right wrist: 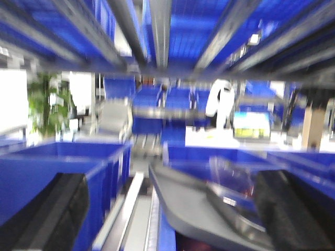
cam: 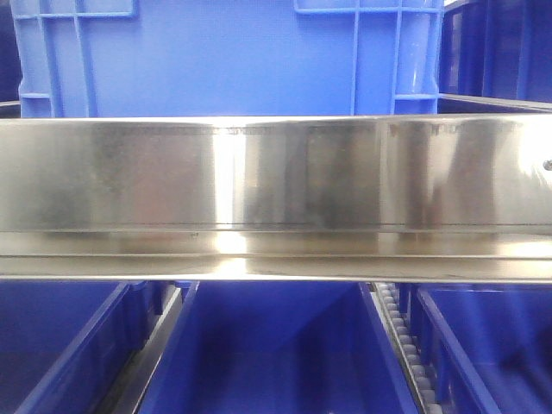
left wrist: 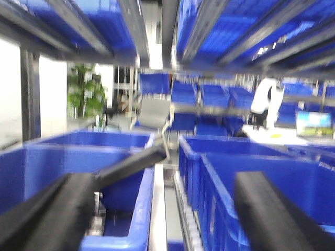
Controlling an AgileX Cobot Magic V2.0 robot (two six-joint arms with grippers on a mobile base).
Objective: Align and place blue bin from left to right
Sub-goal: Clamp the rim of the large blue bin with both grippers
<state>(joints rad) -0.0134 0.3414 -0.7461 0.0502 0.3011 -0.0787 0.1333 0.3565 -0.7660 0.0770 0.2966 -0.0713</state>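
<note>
The steel shelf rail (cam: 276, 181) fills the middle of the front view and hides the base of the blue bin (cam: 233, 60), which stands on the shelf level above it with its top cut off by the frame; one ribbed wall faces the camera squarely and runs left to right along the rail, though whether that is its long side cannot be told; darker bins (cam: 276, 354) sit below, cropped, beside a roller track (cam: 405, 345). Both wrist views are badly blurred; the left gripper (left wrist: 165, 209) stands wide above dark-blue bins; the right gripper (right wrist: 172, 209) is likewise wide, over a grey shape (right wrist: 193, 209) too smeared to name.
</note>
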